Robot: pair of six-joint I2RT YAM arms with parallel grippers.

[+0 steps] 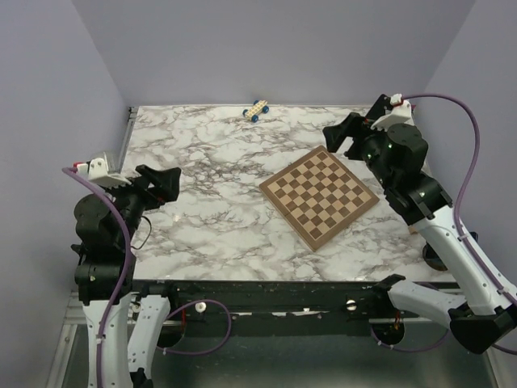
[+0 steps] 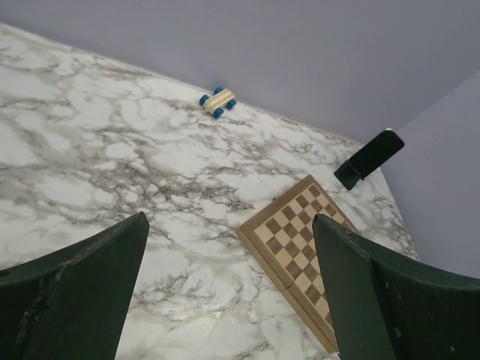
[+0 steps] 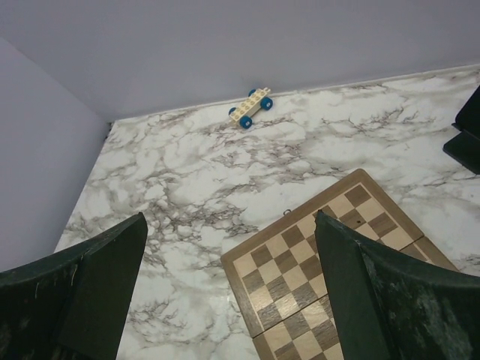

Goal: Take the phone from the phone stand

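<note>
Jaws gaping wide on both sides and holding nothing, the left arm (image 1: 101, 218) and right arm (image 1: 404, 162) are poised over a marble-patterned desk (image 1: 210, 226), the job of lifting a phone off its stand not yet begun. The phone (image 2: 373, 155), a flat black slab, leans tilted on the phone stand (image 2: 347, 178), which shows only as a dark foot at its lower end, near the desk's far right corner, just past the far corner of a wooden chessboard (image 1: 319, 196). From overhead the pair is partly hidden behind the right arm, and the right wrist camera catches only dark shapes at the edge of its view. A small toy car (image 1: 256, 111) with blue wheels sits well apart at the far edge. The phone is likely stiff, fairly light and slick on its glossy faces, and a drop could crack it. The safest hold looks to be across its two long edges, on the upper part that stands clear of the stand. The stand itself seems light and may slide or tip as the phone comes away, so a straight lift along the tilt would suit. The right arm, hovering nearer that corner, appears better placed for the reach.
</note>
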